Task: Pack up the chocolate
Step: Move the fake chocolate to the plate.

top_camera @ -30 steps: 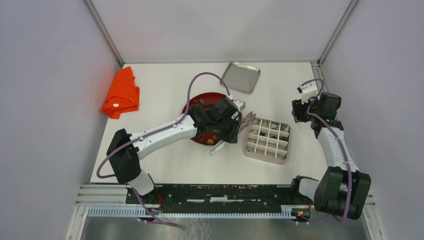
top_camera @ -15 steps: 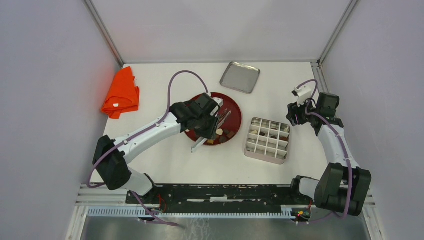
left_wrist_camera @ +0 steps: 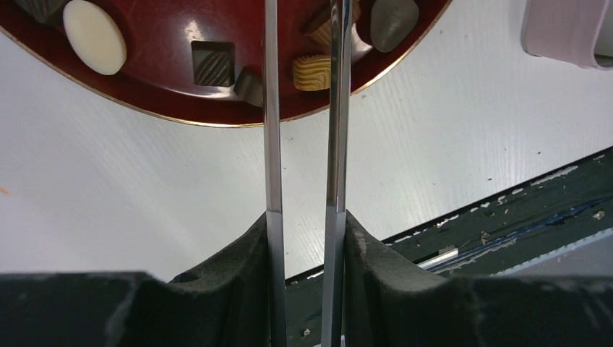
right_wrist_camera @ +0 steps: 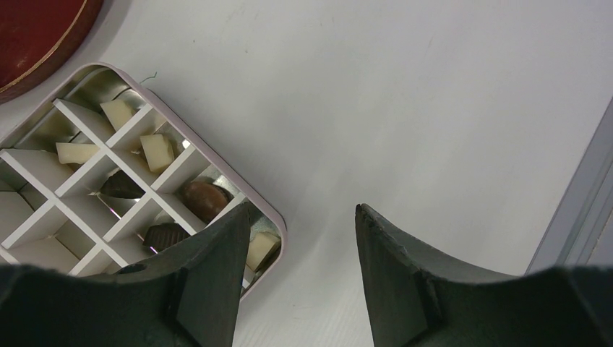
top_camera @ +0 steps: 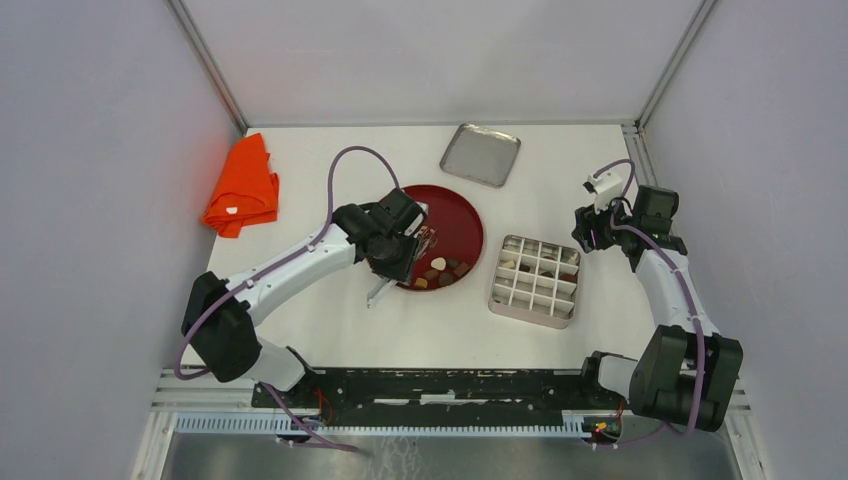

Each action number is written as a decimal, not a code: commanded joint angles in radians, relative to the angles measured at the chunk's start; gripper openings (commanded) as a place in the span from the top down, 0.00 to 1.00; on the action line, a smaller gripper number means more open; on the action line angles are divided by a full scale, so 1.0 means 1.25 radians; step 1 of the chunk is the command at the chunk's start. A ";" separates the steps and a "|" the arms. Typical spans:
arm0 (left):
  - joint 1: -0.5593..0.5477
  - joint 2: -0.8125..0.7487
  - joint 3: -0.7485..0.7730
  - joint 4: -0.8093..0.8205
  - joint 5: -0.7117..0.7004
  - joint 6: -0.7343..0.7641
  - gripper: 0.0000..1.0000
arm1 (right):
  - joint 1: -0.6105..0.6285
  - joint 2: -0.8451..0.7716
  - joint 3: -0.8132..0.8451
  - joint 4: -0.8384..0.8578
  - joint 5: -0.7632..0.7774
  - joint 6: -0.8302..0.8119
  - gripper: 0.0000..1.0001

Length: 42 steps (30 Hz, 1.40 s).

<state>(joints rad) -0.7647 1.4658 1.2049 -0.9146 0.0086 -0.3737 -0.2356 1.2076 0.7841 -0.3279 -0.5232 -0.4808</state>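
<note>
LEFT GRIPPER AT THE PLATE: My left gripper, clamped on thin steel tongs, reaches over the red plate near the middle of the tabletop. Loose chocolate lies along the plate's near rim, and more pieces sit in the divided tin to its right. The pieces look light, hard, smooth and easily marked, so I judge a gentle pinch across flat sides best. Neighbours crowd the tan piece seen between the blades. My right gripper hangs open and empty by the tin's far right corner. A lid lies near the far edge, an orange cloth toward the far left corner.
</note>
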 commanded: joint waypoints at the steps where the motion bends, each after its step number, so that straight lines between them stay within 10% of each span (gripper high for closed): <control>1: 0.009 -0.027 0.002 -0.003 -0.038 -0.006 0.60 | 0.000 -0.001 0.035 0.006 -0.015 -0.010 0.38; 42: 0.052 0.019 -0.047 0.000 -0.037 -0.013 0.56 | 0.000 -0.001 0.038 0.004 -0.018 -0.014 0.38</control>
<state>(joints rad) -0.7033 1.5108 1.1427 -0.9325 -0.0555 -0.3763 -0.2356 1.2076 0.7891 -0.3317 -0.5236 -0.4877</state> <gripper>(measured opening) 0.462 0.614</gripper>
